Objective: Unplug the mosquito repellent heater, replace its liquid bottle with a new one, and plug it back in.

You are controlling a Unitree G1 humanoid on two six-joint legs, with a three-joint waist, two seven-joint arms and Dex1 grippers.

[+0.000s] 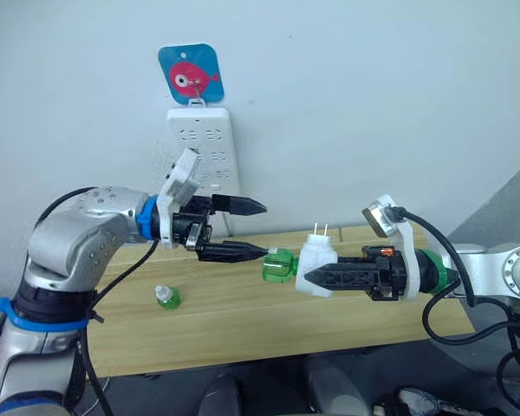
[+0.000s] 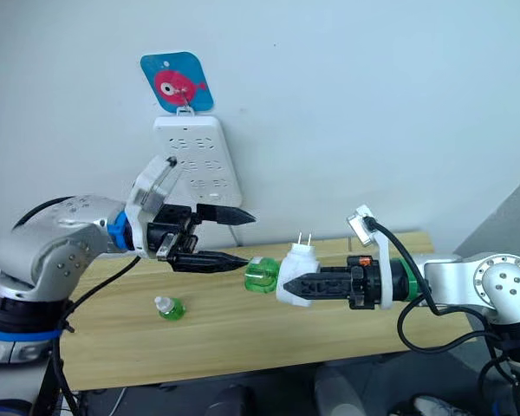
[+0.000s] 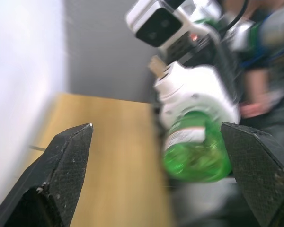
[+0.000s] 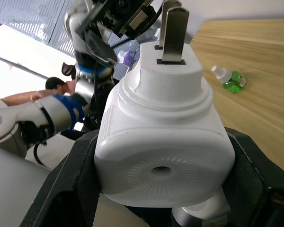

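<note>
- Left arm's black two-fingered gripper (image 1: 258,230) reaches in from the left at chest height, fingers spread apart, lower fingertip touching the green liquid bottle (image 1: 278,266)
- Right arm's black two-fingered gripper (image 1: 310,279) extends leftward, clamped on the small white rounded plastic heater (image 1: 315,258), prongs upward

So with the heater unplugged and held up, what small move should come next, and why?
Probably bring the left gripper up to the green bottle. Its fingers are open but not yet around that bottle, which is still attached to the mosquito repellent heater held by the right gripper.
</note>
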